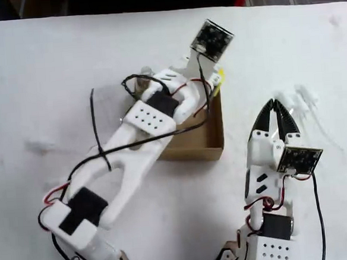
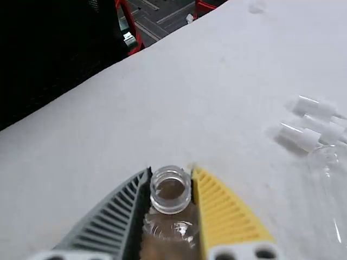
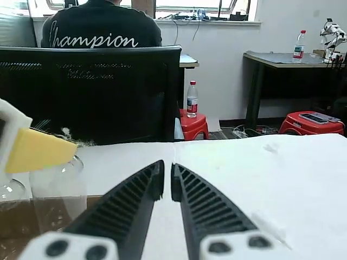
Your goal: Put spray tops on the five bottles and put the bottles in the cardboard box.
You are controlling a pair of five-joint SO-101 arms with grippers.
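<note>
Left pincer point(image 2: 171, 171) grips a clear, topless bottle point(image 2: 170, 190) at its neck.

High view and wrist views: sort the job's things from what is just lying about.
Job: bottle in the left gripper; spray tops; cardboard box; right gripper.
Lying about: water bottle on a red stool, black chair, beyond the table.
</note>
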